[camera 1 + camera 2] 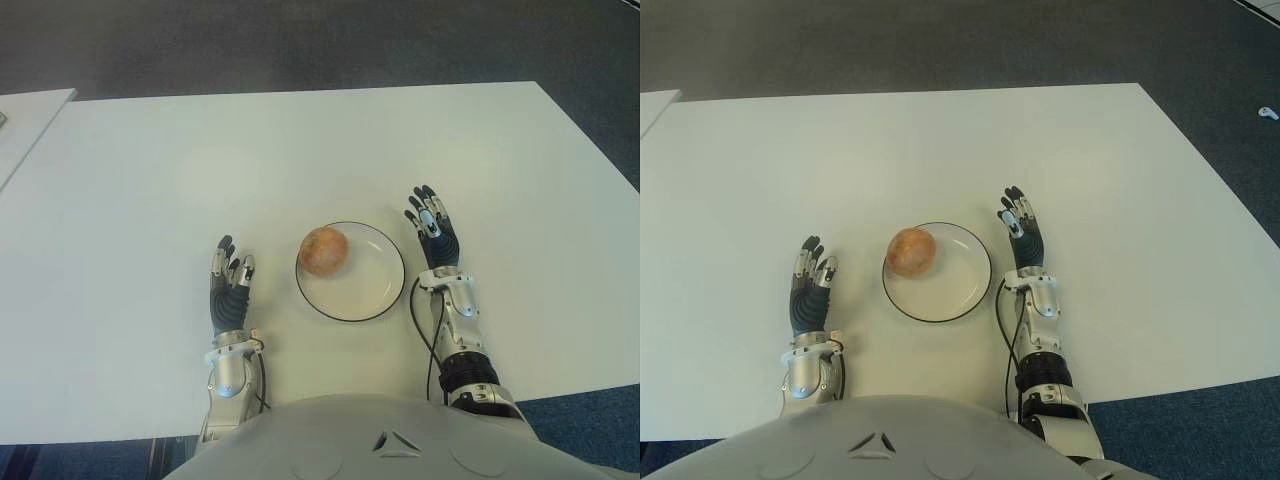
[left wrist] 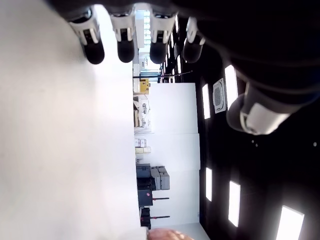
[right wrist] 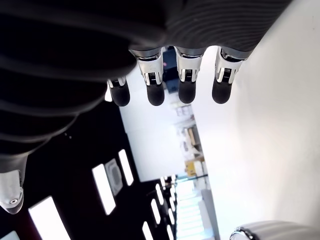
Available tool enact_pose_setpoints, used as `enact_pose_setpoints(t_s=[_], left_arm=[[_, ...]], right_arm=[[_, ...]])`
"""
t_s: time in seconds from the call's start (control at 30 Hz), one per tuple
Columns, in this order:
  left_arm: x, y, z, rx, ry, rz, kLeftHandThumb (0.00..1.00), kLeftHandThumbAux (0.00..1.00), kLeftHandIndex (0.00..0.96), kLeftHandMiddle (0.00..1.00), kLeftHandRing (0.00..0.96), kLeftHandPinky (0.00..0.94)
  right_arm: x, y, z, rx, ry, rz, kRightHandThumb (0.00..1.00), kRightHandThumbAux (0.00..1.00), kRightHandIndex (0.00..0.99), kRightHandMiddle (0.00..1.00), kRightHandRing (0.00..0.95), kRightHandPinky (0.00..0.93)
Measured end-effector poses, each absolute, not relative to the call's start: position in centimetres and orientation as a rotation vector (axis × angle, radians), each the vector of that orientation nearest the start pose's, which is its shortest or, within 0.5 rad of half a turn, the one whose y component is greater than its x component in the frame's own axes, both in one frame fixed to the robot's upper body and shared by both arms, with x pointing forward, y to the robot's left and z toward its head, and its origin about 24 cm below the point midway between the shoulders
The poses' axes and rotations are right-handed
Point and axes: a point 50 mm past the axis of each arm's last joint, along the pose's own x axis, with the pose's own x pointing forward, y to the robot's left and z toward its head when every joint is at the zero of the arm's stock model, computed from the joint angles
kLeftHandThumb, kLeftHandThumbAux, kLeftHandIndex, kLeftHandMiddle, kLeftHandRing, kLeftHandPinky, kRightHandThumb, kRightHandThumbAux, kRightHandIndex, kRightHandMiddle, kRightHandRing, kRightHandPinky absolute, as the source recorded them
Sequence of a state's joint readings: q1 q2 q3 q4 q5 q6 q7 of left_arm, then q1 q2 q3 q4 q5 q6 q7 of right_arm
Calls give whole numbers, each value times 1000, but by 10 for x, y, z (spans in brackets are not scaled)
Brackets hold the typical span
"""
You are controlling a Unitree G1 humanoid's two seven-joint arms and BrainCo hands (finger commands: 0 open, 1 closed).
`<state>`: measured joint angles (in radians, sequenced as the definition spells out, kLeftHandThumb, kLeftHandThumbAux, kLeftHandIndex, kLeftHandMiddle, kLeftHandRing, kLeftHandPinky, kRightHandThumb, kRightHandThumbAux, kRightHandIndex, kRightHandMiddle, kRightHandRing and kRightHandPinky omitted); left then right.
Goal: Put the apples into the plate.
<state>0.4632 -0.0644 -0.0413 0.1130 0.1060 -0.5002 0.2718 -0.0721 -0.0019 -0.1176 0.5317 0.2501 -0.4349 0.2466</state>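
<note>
One reddish-yellow apple (image 1: 323,250) lies in the left part of a white plate (image 1: 372,285) with a dark rim, near the table's front. My left hand (image 1: 230,285) shows just left of the plate, fingers straight and spread, holding nothing. My right hand (image 1: 432,228) shows at the plate's right rim, fingers also extended and empty. In the left wrist view the fingertips (image 2: 126,47) stretch out over the white table; the right wrist view shows straight fingertips (image 3: 187,90) and the plate's rim (image 3: 260,231) at the edge. No other apple is in view.
The white table (image 1: 300,150) stretches wide around the plate. A second white tabletop's corner (image 1: 25,115) sits at the far left. Dark carpet (image 1: 300,40) lies beyond the far edge.
</note>
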Motion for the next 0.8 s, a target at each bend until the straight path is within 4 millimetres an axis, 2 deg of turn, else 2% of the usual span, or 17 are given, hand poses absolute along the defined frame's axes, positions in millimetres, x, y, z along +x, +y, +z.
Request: enact_pose_setpoints(t_s=[0.37, 0.8], left_arm=[[136, 170, -20, 107, 49, 317, 0, 463, 58, 28, 0, 0], [143, 168, -21, 111, 56, 280, 0, 477, 49, 25, 0, 0]], right_arm=[[243, -176, -19, 211, -30, 22, 97, 431, 45, 60, 13, 5], [236, -179, -19, 213, -40, -14, 127, 404, 30, 29, 0, 0]])
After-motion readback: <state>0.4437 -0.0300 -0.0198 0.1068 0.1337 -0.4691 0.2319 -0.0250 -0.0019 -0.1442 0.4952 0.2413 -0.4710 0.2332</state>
